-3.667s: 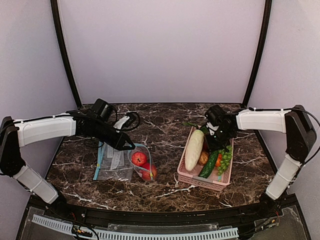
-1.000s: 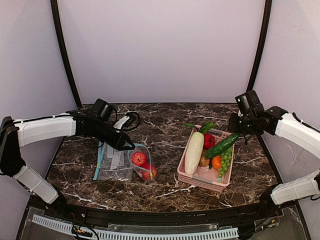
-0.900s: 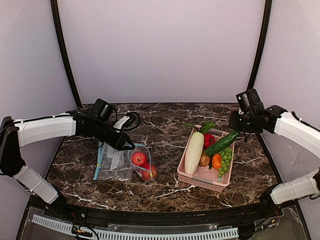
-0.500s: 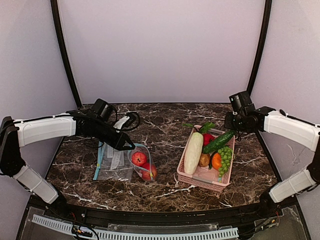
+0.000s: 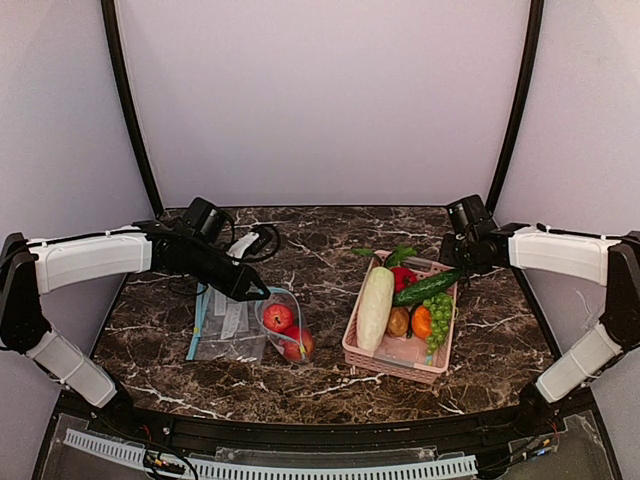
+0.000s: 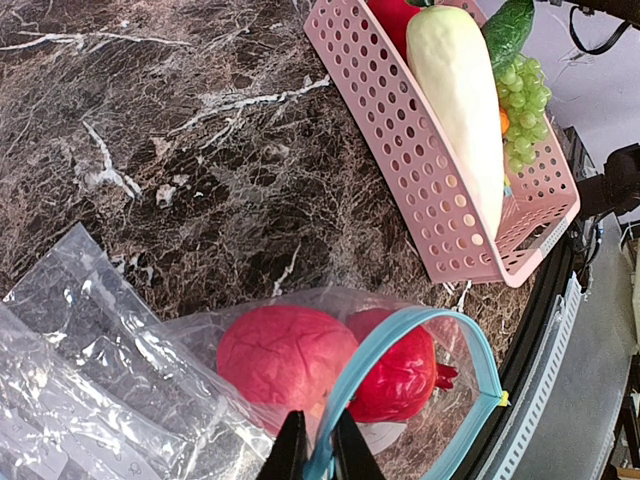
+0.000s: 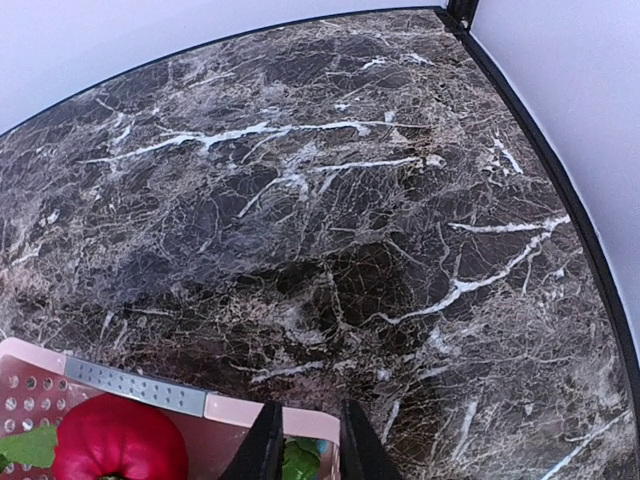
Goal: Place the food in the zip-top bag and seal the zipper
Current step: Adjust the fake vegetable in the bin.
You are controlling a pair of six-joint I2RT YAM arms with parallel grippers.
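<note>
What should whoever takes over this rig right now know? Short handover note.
Left gripper: shut on the zipper, holding open the mouth of the zip-top bag.
Right gripper: at the far end of the cucumber, over the pink basket; whether it grips is unclear.
Done: both red fruits are in the bag.
Left: bring the cucumber to the bag, put it in, seal the zipper.

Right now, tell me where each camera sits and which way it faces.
Top external: above and behind the bases, looking down on the table; both arms show, left gripper at the zip-top bag, right gripper at the basket.
Left wrist: low over the bag, facing the basket; its fingers pinch the zipper.
Right wrist: above the basket's far rim, facing the table's far right corner; its fingers show.
Shared: all three see the basket.
</note>
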